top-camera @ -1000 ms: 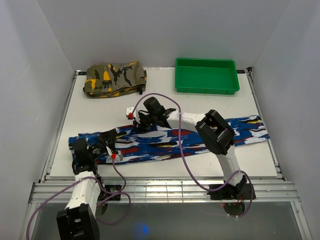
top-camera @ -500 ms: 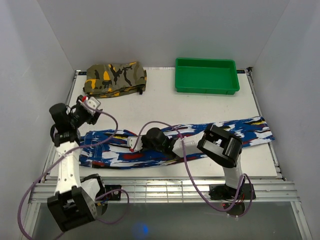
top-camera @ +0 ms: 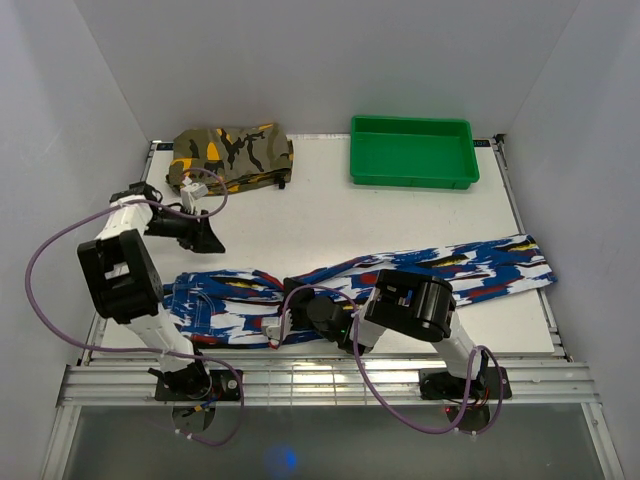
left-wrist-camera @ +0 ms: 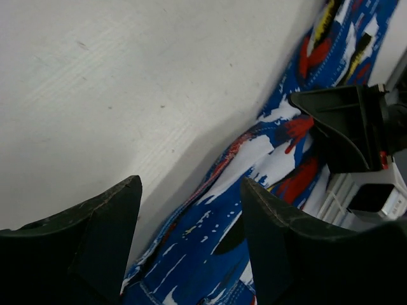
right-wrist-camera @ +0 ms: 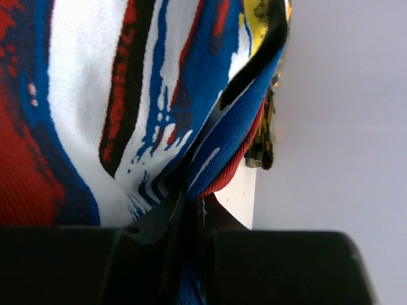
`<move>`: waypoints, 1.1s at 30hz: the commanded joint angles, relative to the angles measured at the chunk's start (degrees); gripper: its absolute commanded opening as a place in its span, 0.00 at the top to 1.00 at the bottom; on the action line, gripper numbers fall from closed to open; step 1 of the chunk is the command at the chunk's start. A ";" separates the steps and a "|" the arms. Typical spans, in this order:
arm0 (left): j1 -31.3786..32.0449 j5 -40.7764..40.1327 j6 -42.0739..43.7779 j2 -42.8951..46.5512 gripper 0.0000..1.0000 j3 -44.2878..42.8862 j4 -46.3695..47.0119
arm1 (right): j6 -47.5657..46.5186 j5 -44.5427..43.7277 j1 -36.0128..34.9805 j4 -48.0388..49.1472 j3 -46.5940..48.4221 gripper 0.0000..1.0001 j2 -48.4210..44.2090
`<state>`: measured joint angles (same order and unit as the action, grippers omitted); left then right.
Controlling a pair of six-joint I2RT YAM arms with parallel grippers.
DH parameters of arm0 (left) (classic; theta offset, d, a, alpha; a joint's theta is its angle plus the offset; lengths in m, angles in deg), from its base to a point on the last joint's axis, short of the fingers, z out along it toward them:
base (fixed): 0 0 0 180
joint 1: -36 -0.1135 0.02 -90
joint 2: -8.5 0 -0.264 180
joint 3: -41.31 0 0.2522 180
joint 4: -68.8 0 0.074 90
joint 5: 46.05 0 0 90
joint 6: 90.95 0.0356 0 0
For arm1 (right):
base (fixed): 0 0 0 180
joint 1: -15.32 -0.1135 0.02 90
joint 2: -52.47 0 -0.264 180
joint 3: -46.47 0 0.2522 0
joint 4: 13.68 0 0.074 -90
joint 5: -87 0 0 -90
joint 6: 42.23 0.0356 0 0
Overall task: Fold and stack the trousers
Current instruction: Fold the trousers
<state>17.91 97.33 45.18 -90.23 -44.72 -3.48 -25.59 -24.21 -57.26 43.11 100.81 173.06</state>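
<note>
Trousers [top-camera: 440, 270] stretched in a long band across the near half of the table [top-camera: 330, 210], one end by the right edge, the other bunched wider toward the left front. Right pincer [top-camera: 283, 323] low at the band's far edge, left of middle, clamped tight on a fold of the printed cloth. From the right wrist view, fabric pinched between the black fingers [right-wrist-camera: 267, 267], blue, white and red print filling most of the frame. Left pincer [top-camera: 203, 236] over bare table just beyond the left end of the trousers, spread wide with nothing between the fingers [left-wrist-camera: 82, 248]. In its own view, white table top and the cloth's edge below the gap. Folded camouflage garment [top-camera: 230, 155] at the far left corner, green tray [top-camera: 412, 152] at the far right, both well apart from the trousers.
</note>
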 commanded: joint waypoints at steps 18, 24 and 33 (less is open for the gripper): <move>7.01 -0.74 18.38 -8.23 0.18 6.52 -14.44 | -7.67 -3.31 -0.02 21.57 -0.68 0.92 0.96; 6.75 -1.09 19.96 -5.24 0.55 10.66 -11.10 | -6.79 -4.36 0.24 19.99 -0.41 0.92 0.08; 6.75 -3.11 13.38 18.65 1.00 24.70 18.47 | 8.30 -5.16 2.96 -2.92 -1.73 0.18 -12.65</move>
<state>24.80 93.90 60.28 -80.27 -23.96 0.12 -26.73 -27.53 -55.99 43.06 99.17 168.03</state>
